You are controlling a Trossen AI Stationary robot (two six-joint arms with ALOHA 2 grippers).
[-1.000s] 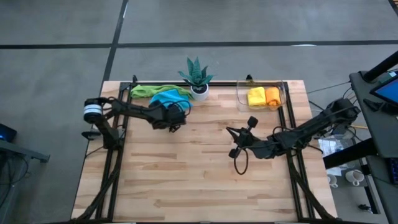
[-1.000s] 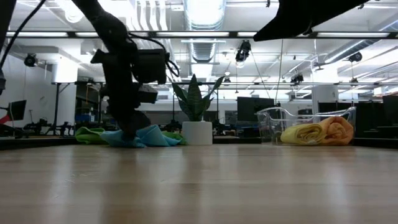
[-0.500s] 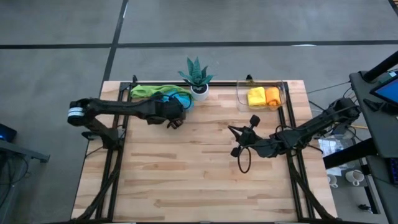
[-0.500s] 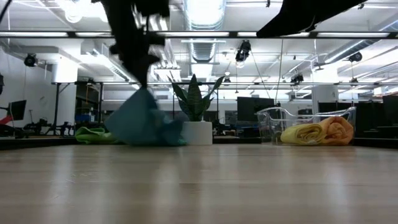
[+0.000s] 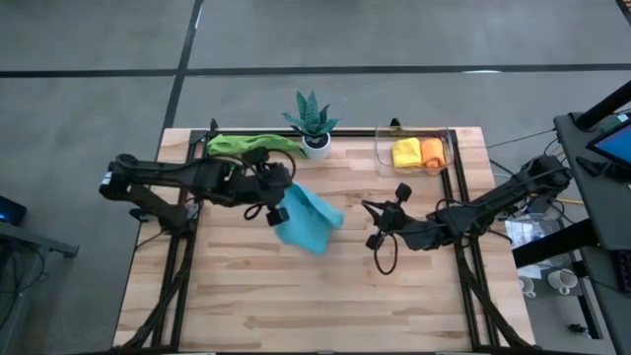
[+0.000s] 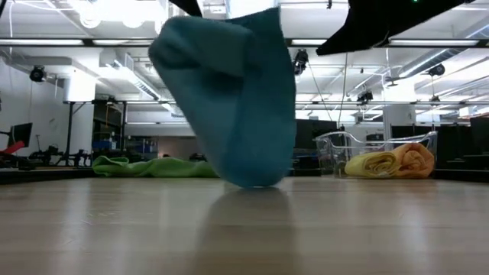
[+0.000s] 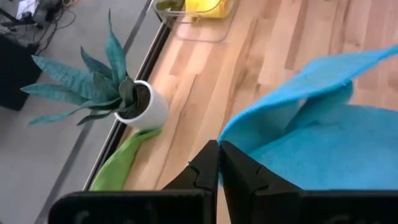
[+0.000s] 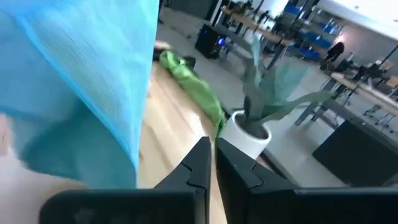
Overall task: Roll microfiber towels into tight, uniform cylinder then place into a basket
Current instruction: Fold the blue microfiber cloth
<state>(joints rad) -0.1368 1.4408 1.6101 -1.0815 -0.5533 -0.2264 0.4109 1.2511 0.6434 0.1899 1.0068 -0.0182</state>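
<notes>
Microfiber towels, four in view. Green towel (image 5: 248,144) lies flat at the table's (image 5: 296,296) far left edge, beside the potted plant (image 5: 313,122). Left gripper (image 5: 277,210) sits left of centre, fingers pinched together on a corner of the light blue towel (image 5: 308,221); the cloth hangs free from it, lifted off the wood, its lower edge near the tabletop in the low view. Right gripper (image 5: 376,226) is just right of the blue towel, over mid-table, fingers pressed closed with nothing between them. Basket (image 5: 449,148) stands at the far right edge, holding a rolled yellow towel (image 5: 405,153) and a rolled orange towel (image 5: 432,152) side by side, touching.
</notes>
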